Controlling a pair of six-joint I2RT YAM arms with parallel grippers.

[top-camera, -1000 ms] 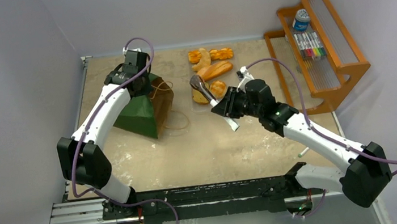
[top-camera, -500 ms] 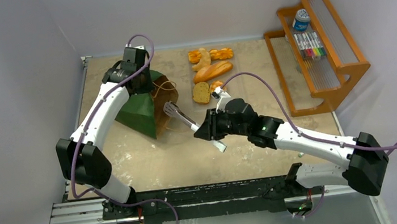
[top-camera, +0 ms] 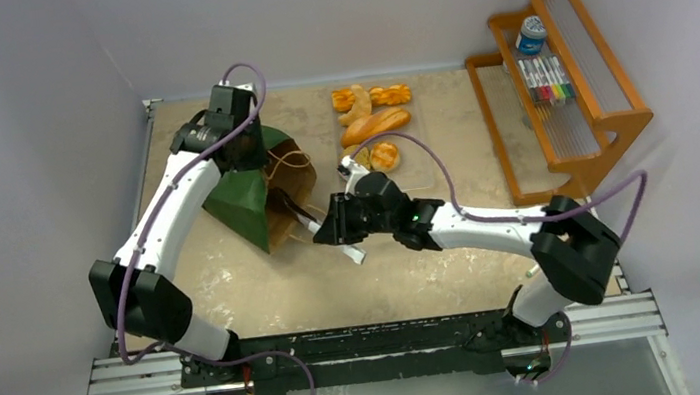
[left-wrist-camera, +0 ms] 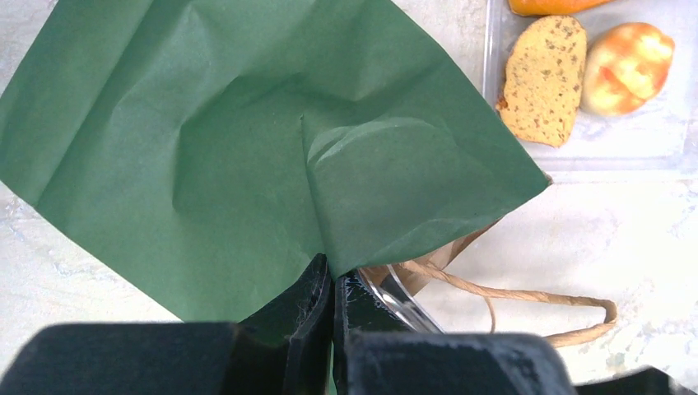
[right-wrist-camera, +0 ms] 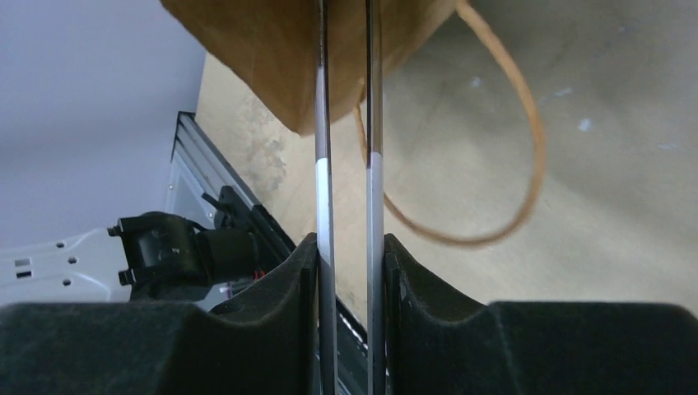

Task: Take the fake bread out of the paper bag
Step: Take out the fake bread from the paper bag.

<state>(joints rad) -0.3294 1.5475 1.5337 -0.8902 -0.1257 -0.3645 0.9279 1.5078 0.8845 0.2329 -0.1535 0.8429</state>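
Green bag [top-camera: 240, 196] rim is pinched by the left gripper [left-wrist-camera: 332, 284]; tongs [right-wrist-camera: 323, 164] are clamped in the right gripper [right-wrist-camera: 350, 247], tips at the mouth. Bread [top-camera: 372, 124] is seen outside only — tongs should be advanced level, mouth held open.

paper bag [top-camera: 247, 198] left of fake bread [top-camera: 373, 125], tongs [right-wrist-camera: 323, 197] inside it

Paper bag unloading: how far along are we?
Done: several fake bread pieces lie on the clear tray, outside the paper bag. In hand: the left gripper pinches the bag's rim, and the right gripper squeezes metal tongs whose tips reach into the bag's mouth. Left: unclear. The bag's inside is hidden, so any remaining bread can't be counted.
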